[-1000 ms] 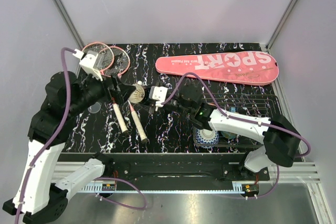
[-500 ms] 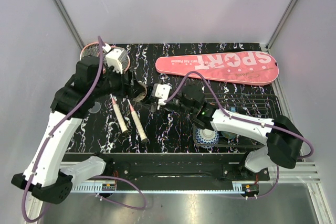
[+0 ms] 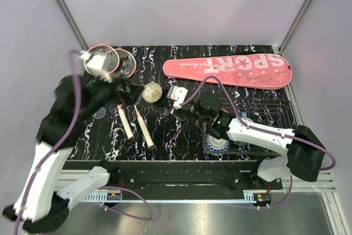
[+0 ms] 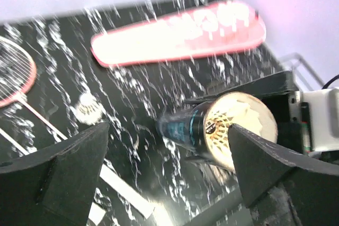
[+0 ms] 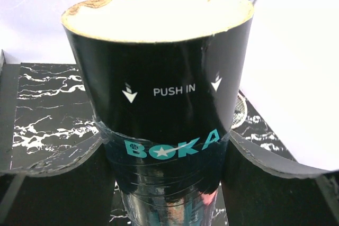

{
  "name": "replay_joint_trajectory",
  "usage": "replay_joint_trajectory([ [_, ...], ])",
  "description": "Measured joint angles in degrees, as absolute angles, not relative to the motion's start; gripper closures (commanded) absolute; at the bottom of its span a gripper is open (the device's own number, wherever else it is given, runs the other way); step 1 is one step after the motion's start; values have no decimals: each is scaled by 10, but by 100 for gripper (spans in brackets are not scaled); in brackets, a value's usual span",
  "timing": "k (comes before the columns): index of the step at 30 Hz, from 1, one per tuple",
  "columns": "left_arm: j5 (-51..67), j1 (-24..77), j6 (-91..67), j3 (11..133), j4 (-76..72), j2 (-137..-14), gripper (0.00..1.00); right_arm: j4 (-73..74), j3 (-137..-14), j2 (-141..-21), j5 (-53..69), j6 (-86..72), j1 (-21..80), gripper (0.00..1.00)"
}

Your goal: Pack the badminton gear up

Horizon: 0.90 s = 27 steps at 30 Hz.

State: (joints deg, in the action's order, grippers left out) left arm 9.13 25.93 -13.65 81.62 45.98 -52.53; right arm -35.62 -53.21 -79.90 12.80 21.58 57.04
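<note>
Now the left tool (image 4: 168,125) has drawn back toward the back-left corner of the surface (image 3: 176,130). Its fingers are spread as wide as they go, with nothing between them. Half a second ago it was crowded in over the mouth of the black tube (image 5: 159,99).

The right tool (image 5: 165,136) has kept its part-closed grip round the tube's body, a finger on each side. It has carried the tube slightly toward the back right, near the middle of the surface. The mouth is uncovered again, faces the left tool and shows cream inside.

I judge a shuttlecock was just pressed in, though the pictures do not settle it. A small pale round thing (image 4: 88,110) on the surface, seen from the left wrist, is too blurred to name and may be one still loose.

The two rackets (image 3: 113,63) lie unmoved at the back-left corner, handles toward the front edge. The pink cover (image 3: 226,70) lies along the back edge, so most of the packing is left.
</note>
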Motion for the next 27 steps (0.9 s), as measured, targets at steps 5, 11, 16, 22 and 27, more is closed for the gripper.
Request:
replay_joint_trajectory([
  [5, -27, 259, -171, 733, 350, -366, 1, -361, -509, -775, 66, 171, 568, 60],
  [11, -147, 246, -234, 699, 303, -400, 1, -332, -504, -733, -5, 74, 565, 60],
  [16, -74, 137, -273, 681, 277, -588, 7, -322, -495, -700, -31, 39, 564, 60],
  [22, 44, 92, -265, 734, 277, -894, 12, -310, -477, -675, -40, 35, 564, 59],
  [27, 45, 121, -233, 806, 328, -1029, 15, -303, -472, -660, -40, 36, 563, 59],
])
